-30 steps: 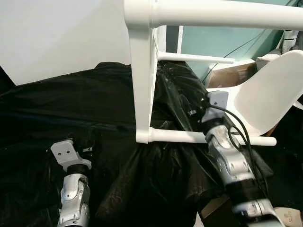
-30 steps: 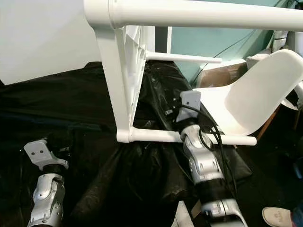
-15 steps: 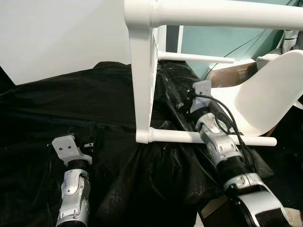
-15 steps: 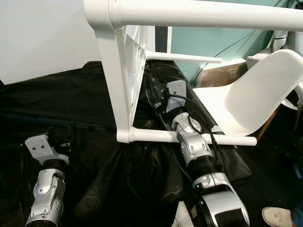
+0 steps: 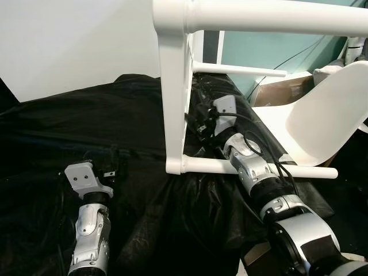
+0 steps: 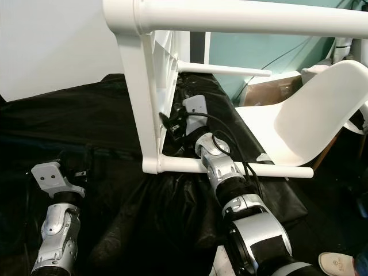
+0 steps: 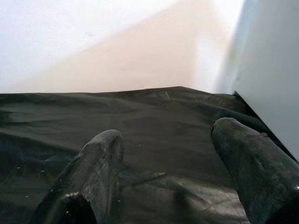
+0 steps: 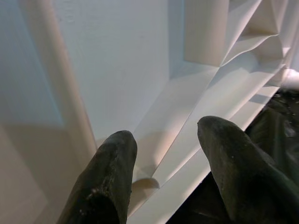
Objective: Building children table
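Right wrist view is showing the right gripper (image 8: 161, 154) with jaws parted and holding nothing, the ribbed underside of the white table (image 8: 140, 70) lying just ahead of them. Since a second ago this arm has been reaching further in toward the tabletop. The left gripper (image 7: 168, 168), jaws spread and unladen, is hovering over black sheet (image 7: 154, 116).

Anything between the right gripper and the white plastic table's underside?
Nothing: the right wrist view shows the right gripper, fingers apart, facing the white plastic table across an open gap.
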Robot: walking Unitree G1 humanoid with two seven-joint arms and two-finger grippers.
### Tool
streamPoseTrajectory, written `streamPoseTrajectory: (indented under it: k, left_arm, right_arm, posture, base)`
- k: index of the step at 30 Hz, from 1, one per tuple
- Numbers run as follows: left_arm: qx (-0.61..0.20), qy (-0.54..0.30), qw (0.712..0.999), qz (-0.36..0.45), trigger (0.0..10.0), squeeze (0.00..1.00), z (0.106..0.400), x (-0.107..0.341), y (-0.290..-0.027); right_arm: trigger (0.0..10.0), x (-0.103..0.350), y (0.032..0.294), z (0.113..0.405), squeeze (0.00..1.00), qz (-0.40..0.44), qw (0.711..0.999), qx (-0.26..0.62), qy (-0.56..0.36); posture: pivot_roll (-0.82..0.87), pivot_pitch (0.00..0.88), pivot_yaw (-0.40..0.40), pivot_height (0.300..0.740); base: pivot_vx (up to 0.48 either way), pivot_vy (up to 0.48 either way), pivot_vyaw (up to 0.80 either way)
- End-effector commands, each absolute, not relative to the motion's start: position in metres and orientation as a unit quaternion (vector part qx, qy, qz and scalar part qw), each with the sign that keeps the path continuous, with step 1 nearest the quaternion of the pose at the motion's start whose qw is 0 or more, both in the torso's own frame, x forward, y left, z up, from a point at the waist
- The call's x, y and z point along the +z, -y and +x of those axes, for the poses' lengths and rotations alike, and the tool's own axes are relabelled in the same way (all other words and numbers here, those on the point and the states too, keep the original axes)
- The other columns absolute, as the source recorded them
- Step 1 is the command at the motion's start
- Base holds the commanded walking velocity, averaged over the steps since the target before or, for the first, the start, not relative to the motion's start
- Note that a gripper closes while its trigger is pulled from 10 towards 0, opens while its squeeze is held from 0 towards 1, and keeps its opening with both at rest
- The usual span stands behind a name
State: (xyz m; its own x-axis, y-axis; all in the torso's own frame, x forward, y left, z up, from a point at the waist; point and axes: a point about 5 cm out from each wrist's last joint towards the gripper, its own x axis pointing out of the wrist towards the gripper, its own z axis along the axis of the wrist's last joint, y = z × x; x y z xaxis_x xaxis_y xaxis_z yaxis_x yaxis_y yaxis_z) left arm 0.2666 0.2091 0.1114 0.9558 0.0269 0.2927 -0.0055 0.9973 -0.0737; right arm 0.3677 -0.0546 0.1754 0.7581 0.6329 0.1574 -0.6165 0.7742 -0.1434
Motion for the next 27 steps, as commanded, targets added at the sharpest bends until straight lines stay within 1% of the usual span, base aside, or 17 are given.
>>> streamPoseTrajectory:
  k: [1,4,6,8,10,11,13,14,17,19,22,25,26,27]
  left_arm:
    - [-0.022,0.148,0.988,-0.023,10.0,0.0,0.264,0.11,-0.207]
    - [-0.022,0.148,0.989,-0.023,10.0,0.0,0.264,0.109,-0.207]
    - [-0.021,0.147,0.989,-0.024,10.0,0.0,0.263,0.109,-0.206]
    - [-0.021,0.147,0.989,-0.024,10.0,0.0,0.263,0.109,-0.206]
    - [-0.022,0.147,0.989,-0.025,10.0,0.0,0.264,0.109,-0.205]
    - [-0.022,0.147,0.989,-0.025,10.0,0.0,0.264,0.109,-0.205]
    - [-0.022,0.147,0.989,-0.025,10.0,0.0,0.264,0.109,-0.205]
    - [-0.022,0.147,0.989,-0.025,10.0,0.0,0.264,0.109,-0.205]
    - [-0.022,0.147,0.989,-0.023,10.0,0.0,0.264,0.109,-0.206]
    - [-0.022,0.147,0.989,-0.023,10.0,0.0,0.264,0.109,-0.206]
    - [-0.021,0.147,0.989,-0.023,10.0,0.0,0.264,0.11,-0.207]
    - [-0.021,0.147,0.989,-0.023,10.0,0.0,0.264,0.11,-0.207]
    - [-0.02,0.147,0.989,-0.023,10.0,0.0,0.264,0.11,-0.207]
    - [-0.02,0.147,0.989,-0.023,10.0,0.0,0.264,0.11,-0.207]
  right_arm:
    - [10.0,0.174,0.047,0.366,0.0,-0.045,0.928,0.358,0.095]
    - [10.0,0.173,0.044,0.365,0.0,-0.045,0.922,0.372,0.094]
    - [10.0,0.172,0.038,0.364,0.0,-0.046,0.912,0.396,0.094]
    - [10.0,0.172,0.038,0.364,0.0,-0.046,0.912,0.396,0.094]
    - [10.0,0.169,0.032,0.361,0.0,-0.047,0.898,0.429,0.089]
    - [10.0,0.169,0.032,0.361,0.0,-0.047,0.898,0.429,0.089]
    - [10.0,0.167,0.027,0.357,0.0,-0.045,0.884,0.457,0.086]
    - [10.0,0.167,0.027,0.357,0.0,-0.045,0.884,0.457,0.086]
    - [10.0,0.164,0.021,0.352,0.0,-0.037,0.867,0.491,0.082]
    - [10.0,0.164,0.021,0.352,0.0,-0.037,0.867,0.491,0.082]
    - [10.0,0.161,0.014,0.347,0.0,-0.028,0.851,0.519,0.079]
    - [10.0,0.161,0.013,0.346,0.0,-0.027,0.848,0.523,0.079]
    - [10.0,0.159,0.009,0.343,0.0,-0.024,0.84,0.536,0.078]
    - [10.0,0.159,0.009,0.343,0.0,-0.024,0.84,0.536,0.078]
  posture:
    - [0.06,0.0,0.017,0.74]
    - [0.07,0.0,0.013,0.74]
    - [0.07,0.0,0.013,0.74]
    - [0.07,0.0,0.013,0.74]
    - [0.07,0.0,0.015,0.74]
    - [0.07,0.0,0.015,0.74]
    - [0.07,0.0,0.016,0.74]
    - [0.07,0.0,0.016,0.74]
    - [0.07,0.0,0.018,0.74]
    - [0.07,0.0,0.018,0.74]
    - [0.08,0.0,0.018,0.74]
    - [0.08,0.0,0.018,0.74]
    - [0.08,0.0,0.018,0.74]
    - [0.08,0.0,0.018,0.74]
  base:
    - [0.0,0.0,0.0]
    - [0.0,0.0,0.0]
    - [0.0,0.0,0.0]
    - [0.0,0.0,0.0]
    - [0.0,0.0,0.0]
    - [0.0,0.0,0.0]
    - [0.0,0.0,0.0]
    - [0.0,0.0,0.0]
    - [0.0,0.0,0.0]
    - [0.0,0.0,0.0]
    - [0.0,0.0,0.0]
    - [0.0,0.0,0.0]
    - [0.0,0.0,0.0]
    - [0.0,0.0,0.0]
